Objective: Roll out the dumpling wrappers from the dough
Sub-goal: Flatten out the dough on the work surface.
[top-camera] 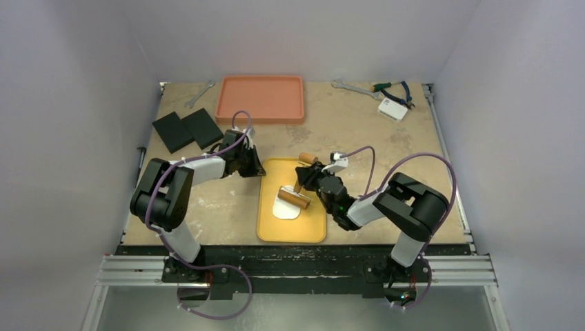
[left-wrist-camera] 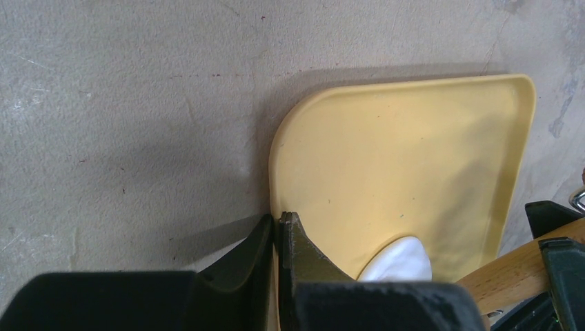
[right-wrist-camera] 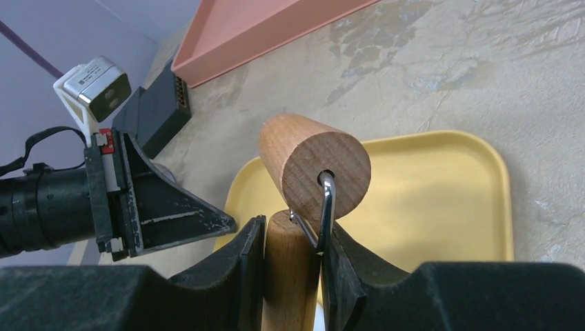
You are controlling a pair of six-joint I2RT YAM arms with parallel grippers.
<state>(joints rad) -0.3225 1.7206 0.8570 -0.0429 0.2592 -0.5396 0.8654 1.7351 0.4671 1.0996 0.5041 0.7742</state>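
1. My right gripper [right-wrist-camera: 293, 241] is clamped on the wooden roller's [right-wrist-camera: 314, 162] handle.
2. My left gripper [left-wrist-camera: 277, 231] pinches the yellow tray's [left-wrist-camera: 386, 158] far-left rim.
3. The flat white dough [top-camera: 285, 212] lies in the tray's near half, with the roller at its far edge.

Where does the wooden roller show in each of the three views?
Top external: wooden roller near the centre, on the yellow tray.
Left wrist: only a part, lower right corner.
Right wrist: centre, its handle in the right claw.
Shared landmark: the yellow tray.
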